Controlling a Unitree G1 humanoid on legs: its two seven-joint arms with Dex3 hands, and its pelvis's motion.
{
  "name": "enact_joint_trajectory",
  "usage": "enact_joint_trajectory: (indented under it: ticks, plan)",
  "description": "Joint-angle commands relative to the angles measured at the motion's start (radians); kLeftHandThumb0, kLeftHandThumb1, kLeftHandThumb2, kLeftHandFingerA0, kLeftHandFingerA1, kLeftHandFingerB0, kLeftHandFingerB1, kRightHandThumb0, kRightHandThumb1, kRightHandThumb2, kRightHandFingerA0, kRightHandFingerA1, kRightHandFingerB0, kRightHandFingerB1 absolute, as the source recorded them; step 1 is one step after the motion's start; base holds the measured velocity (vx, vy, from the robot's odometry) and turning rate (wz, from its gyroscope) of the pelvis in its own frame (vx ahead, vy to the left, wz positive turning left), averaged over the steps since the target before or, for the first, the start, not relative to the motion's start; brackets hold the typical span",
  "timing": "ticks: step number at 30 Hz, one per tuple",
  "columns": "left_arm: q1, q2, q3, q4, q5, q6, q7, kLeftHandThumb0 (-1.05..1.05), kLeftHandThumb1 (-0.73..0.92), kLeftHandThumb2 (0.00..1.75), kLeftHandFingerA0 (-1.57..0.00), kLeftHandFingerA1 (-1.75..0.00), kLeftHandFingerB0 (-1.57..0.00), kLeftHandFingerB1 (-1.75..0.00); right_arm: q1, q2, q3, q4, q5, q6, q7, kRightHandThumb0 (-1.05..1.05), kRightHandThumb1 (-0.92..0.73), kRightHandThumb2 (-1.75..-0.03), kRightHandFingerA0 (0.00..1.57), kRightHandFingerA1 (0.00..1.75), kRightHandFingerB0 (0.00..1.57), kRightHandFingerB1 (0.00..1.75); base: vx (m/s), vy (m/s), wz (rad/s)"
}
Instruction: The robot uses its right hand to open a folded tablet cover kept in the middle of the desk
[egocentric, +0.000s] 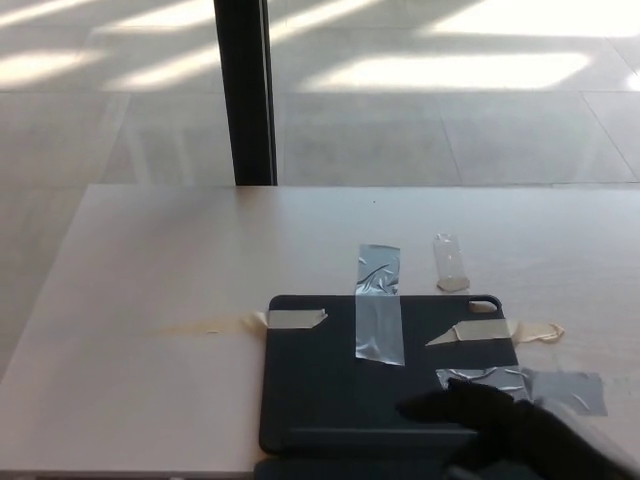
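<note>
Tape strips (380, 320) hold the dark tablet cover (350, 390) flat near the front edge of the desk (180, 260). It looks shut. The right hand (510, 430) is over the cover's near right corner, holding nothing, with one finger poking left. I think the reach has just begun. Next, the fingers need to catch the cover's edge and lift it. The left hand is not in sight.

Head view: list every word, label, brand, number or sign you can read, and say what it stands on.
None can be read.
Tablet cover: plain dark surface, no brand or lettering visible.
Tape strips, such as the grey one across the cover's far edge: blank.
Desk: no markings.
Right hand: black, blurred, no text visible.
</note>
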Motion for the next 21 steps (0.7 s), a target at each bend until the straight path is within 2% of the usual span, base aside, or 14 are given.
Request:
enact_joint_trajectory:
  ticks: [1, 4, 5, 10, 11, 12, 13, 14, 21]
  plan:
    - [0.003, 0.023, -0.008, 0.004, -0.007, 0.015, 0.001, -0.8, 0.89, 0.66, -0.8, -0.78, -0.55, -0.68, -0.068, -0.006, -0.003, -0.012, 0.018, 0.04, 0.024, -0.83, -0.92, -0.7, 0.69, 0.6, 0.45, 0.41, 0.0, 0.0, 0.0]
    - [-0.004, 0.022, -0.006, 0.007, -0.014, 0.019, 0.009, -0.79, 0.88, 0.66, -0.8, -0.78, -0.54, -0.67, -0.106, -0.021, 0.014, 0.037, -0.024, -0.019, -0.01, -0.87, -0.92, -0.72, 0.68, 0.61, 0.48, 0.42, 0.0, 0.0, 0.0]
    - [-0.004, 0.022, -0.005, 0.007, -0.015, 0.019, 0.009, -0.79, 0.88, 0.66, -0.79, -0.78, -0.54, -0.67, -0.112, -0.025, 0.018, 0.051, -0.031, -0.029, -0.014, -0.9, -0.92, -0.73, 0.61, 0.54, 0.48, 0.43, 0.0, 0.0, 0.0]
    - [-0.002, 0.022, -0.005, 0.0, -0.023, 0.02, -0.004, -0.8, 0.88, 0.66, -0.75, -0.77, -0.53, -0.66, -0.108, -0.066, 0.063, 0.177, -0.098, -0.129, -0.072, -0.86, -0.92, -0.69, 0.61, 0.52, 0.48, 0.42, 0.0, 0.0, 0.0]
    - [-0.003, 0.022, -0.005, 0.0, -0.022, 0.02, 0.0, -0.8, 0.88, 0.66, -0.75, -0.76, -0.53, -0.66, -0.104, -0.072, 0.072, 0.198, -0.1, -0.135, -0.072, -0.9, -0.74, -0.86, 0.57, 0.58, 0.44, 0.48, 0.0, 0.0, 0.0]
    - [-0.006, 0.022, -0.006, 0.003, -0.022, 0.022, 0.006, -0.8, 0.87, 0.66, -0.78, -0.77, -0.52, -0.65, -0.096, -0.086, 0.093, 0.254, -0.118, -0.173, -0.092, -0.9, -0.74, -0.86, 0.6, 0.58, 0.44, 0.48, 0.0, 0.0, 0.0]
    - [-0.006, 0.022, -0.007, 0.003, -0.022, 0.023, 0.007, -0.8, 0.87, 0.66, -0.78, -0.77, -0.52, -0.65, -0.095, -0.088, 0.096, 0.264, -0.12, -0.182, -0.098, -0.9, -0.74, -0.86, 0.6, 0.58, 0.44, 0.48, 0.0, 0.0, 0.0]
    - [-0.005, 0.022, -0.007, 0.002, -0.023, 0.021, 0.005, -0.81, 0.87, 0.65, -0.78, -0.78, -0.54, -0.67, -0.092, -0.098, 0.108, 0.298, -0.129, -0.203, -0.105, -0.84, -0.9, -0.67, 0.62, 0.52, 0.46, 0.41, 0.0, 0.0, 0.0]
    - [-0.001, 0.02, -0.011, 0.005, -0.019, 0.013, 0.002, -0.81, 0.88, 0.65, -0.77, -0.77, -0.54, -0.66, -0.111, -0.138, 0.159, 0.536, -0.17, -0.363, -0.207, -0.88, -0.92, -0.69, 0.63, 0.58, 0.49, 0.44, 0.0, 0.0, 0.0]
